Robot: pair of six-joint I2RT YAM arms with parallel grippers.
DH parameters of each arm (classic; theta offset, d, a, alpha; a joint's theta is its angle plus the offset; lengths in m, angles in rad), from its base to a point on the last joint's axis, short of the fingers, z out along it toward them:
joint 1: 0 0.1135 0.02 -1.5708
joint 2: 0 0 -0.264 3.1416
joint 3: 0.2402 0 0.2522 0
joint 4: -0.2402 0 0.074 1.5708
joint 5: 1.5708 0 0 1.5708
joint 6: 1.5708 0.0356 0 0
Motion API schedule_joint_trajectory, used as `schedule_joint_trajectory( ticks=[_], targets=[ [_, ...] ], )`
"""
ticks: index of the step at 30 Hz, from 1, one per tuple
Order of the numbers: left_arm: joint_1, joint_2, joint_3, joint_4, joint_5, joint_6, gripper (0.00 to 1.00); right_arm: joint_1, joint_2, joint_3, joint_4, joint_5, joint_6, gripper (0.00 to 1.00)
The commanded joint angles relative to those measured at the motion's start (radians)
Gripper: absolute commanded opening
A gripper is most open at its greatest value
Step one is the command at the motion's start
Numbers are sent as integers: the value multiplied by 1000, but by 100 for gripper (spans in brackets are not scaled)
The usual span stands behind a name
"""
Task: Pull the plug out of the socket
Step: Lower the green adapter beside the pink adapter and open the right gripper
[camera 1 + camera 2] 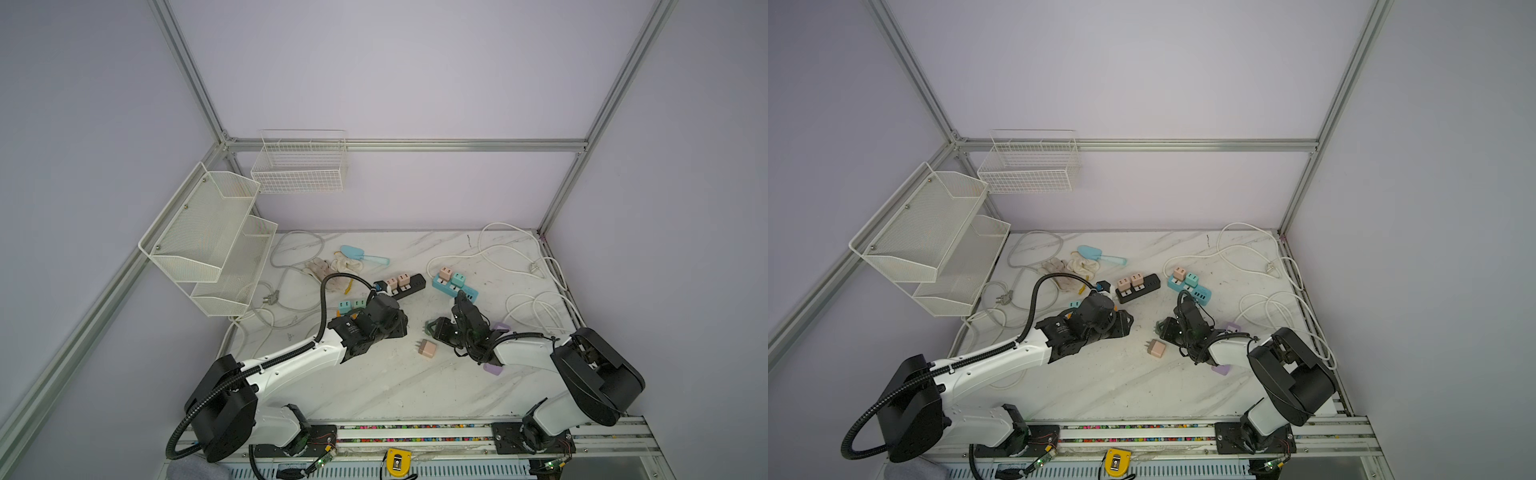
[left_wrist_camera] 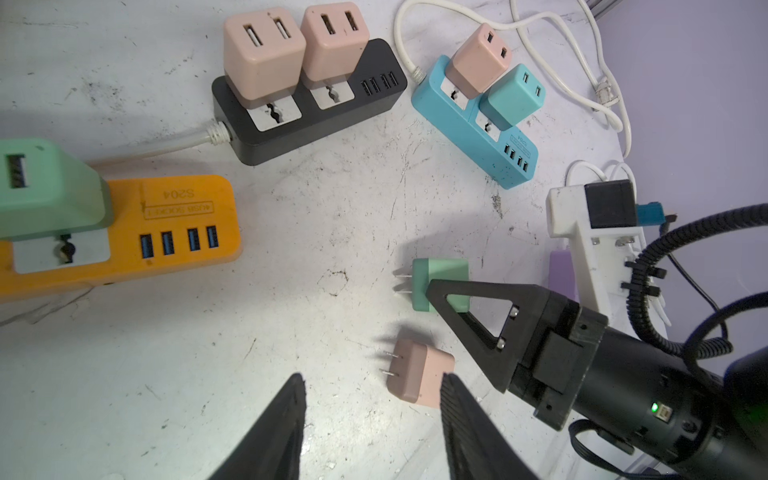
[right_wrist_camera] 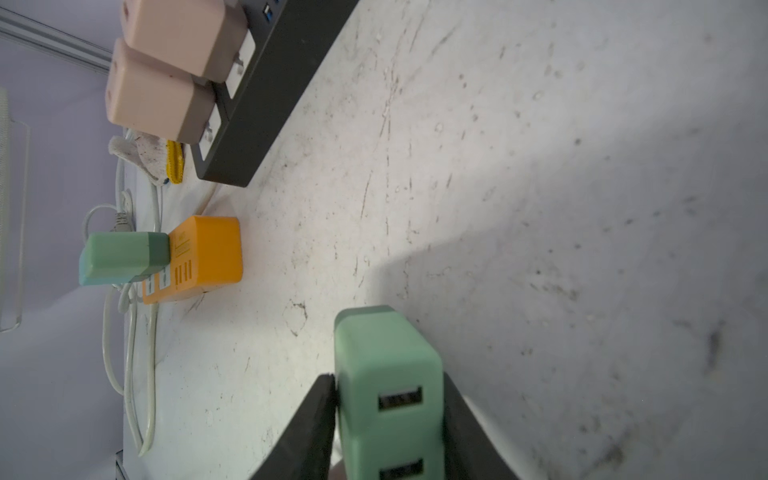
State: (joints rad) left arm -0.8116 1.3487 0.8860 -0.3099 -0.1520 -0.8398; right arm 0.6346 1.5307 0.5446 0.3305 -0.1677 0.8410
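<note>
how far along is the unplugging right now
Done: a loose pink plug lies on the table, prongs bare. In hand: the green plug is out of any socket, between the fingers of the right gripper; the left gripper is open and empty. Left: plugs sit in the black strip, blue strip and orange strip.

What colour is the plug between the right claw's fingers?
The plug is mint green; the right wrist view shows it best.

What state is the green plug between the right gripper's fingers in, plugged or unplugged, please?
Unplugged: the green plug shows two bare prongs, in no socket.
</note>
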Motion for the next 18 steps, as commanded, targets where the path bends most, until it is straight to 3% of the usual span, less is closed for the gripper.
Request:
schedule_joint_trajectory(
  ticks=[1, 9, 18],
  targets=[
    [6, -9, -38, 22, 10, -14, 53, 12, -3, -7, -1, 32, 8, 44],
    [9, -16, -26, 24, 18, -12, 53, 23, -55, 23, -113, 67, -18, 65],
    [28, -52, -30, 28, 26, 2, 54, 19, -247, 78, -408, 210, -52, 88]
  ],
)
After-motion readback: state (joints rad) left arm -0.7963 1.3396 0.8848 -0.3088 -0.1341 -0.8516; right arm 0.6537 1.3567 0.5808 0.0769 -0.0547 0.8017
